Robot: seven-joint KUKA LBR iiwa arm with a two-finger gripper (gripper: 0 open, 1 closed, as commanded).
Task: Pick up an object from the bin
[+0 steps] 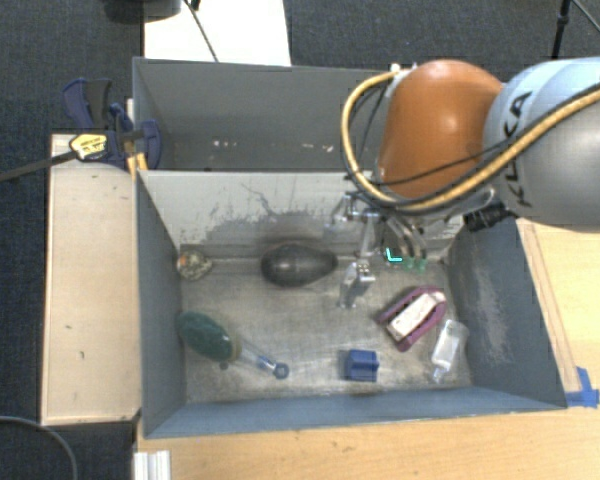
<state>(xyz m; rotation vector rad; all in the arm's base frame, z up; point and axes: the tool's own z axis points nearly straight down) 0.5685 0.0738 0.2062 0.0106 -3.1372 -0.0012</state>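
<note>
Tool point(357, 280) hangs low near the middle of the grey bin point(240, 108), open or closed I cannot tell; dark egg-shaped object point(297, 266) lies just beside it toward the view's left, long axis pointing at the tool; purple-and-white packet point(413, 317) sits near, lower right.

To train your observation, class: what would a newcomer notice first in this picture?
The arm's big orange cover, reaching in from the right, its pincer hanging just right of a dark egg-shaped thing mid-bin. Next, the purple-and-white packet towards the front right, and the small blue block at the front.
</note>
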